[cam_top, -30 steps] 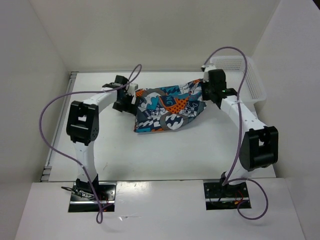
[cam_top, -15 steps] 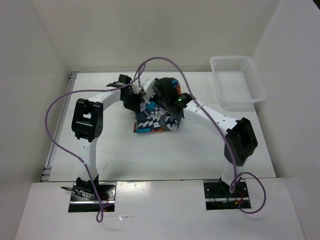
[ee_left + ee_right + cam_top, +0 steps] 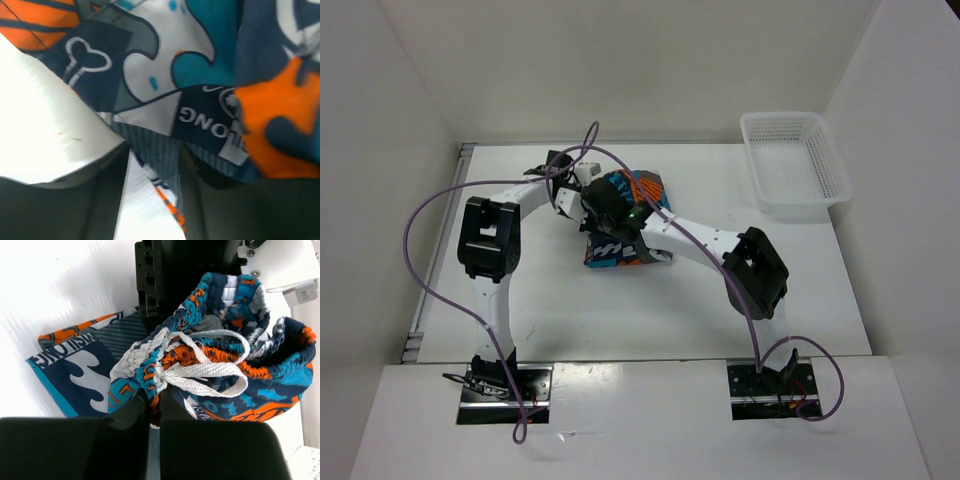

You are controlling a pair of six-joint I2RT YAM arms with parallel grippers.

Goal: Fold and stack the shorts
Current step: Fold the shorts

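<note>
White worktop (image 3: 720,310): my right jaws clamp the bunched blue-orange-white patchwork fabric shorts (image 3: 220,365).

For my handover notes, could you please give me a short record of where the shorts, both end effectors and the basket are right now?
shorts: bunched and partly folded over, lying on the table between the two arms
left end effector: half open at a fold of the shorts
right end effector: shut on the gathered waistband, next to the white drawstring
basket: white, at the far right of the table, apart from the shorts
stack: not yet made
</note>
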